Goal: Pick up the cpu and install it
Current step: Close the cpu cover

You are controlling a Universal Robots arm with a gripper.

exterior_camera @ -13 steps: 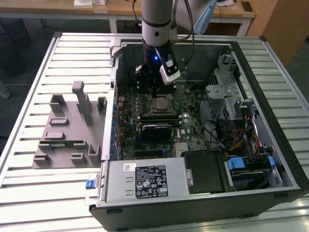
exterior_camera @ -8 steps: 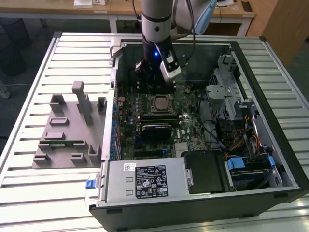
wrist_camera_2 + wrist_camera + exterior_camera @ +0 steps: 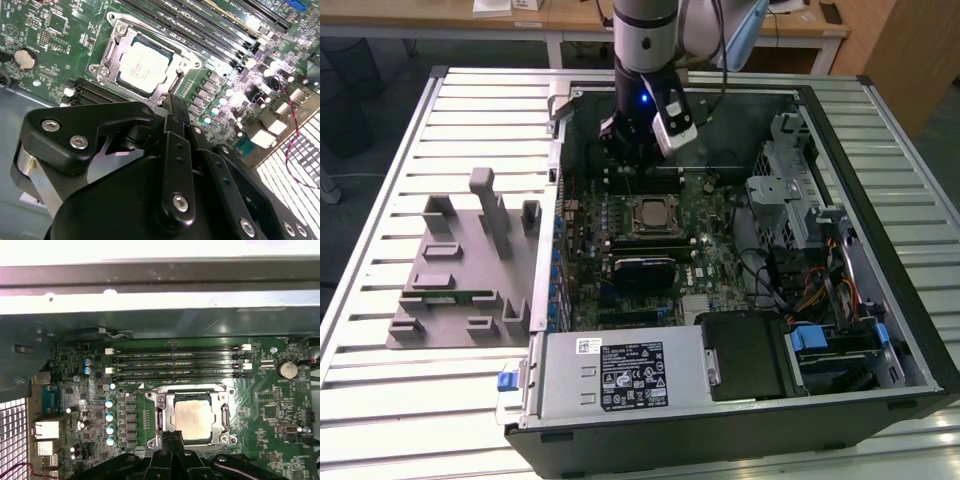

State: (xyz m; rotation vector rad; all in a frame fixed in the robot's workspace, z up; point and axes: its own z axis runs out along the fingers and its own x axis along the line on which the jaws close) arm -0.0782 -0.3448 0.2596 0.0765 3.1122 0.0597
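The gripper (image 3: 628, 160) is hanging inside the open computer case (image 3: 910, 300), in the upper middle of the exterior view, just above the motherboard (image 3: 715, 262). In both wrist views its black fingers (image 3: 172, 107) are lying pressed together at the tips, closed on nothing. The cpu (image 3: 652, 216) is sitting flat in the metal socket frame (image 3: 107, 50) near the centre of the exterior view, just below the gripper in the frame and apart from it. In the first wrist view the cpu (image 3: 192, 419) is showing its pale silver top, with the closed fingertips (image 3: 173, 436) hovering at its near edge; whether they are touching the frame I cannot tell. Four long memory slots (image 3: 175, 362) are running beside the socket. The case is resting on a slatted metal table (image 3: 470, 100), and a grey moulded holder (image 3: 450, 290) is lying at the exterior view's left, well apart from the gripper.
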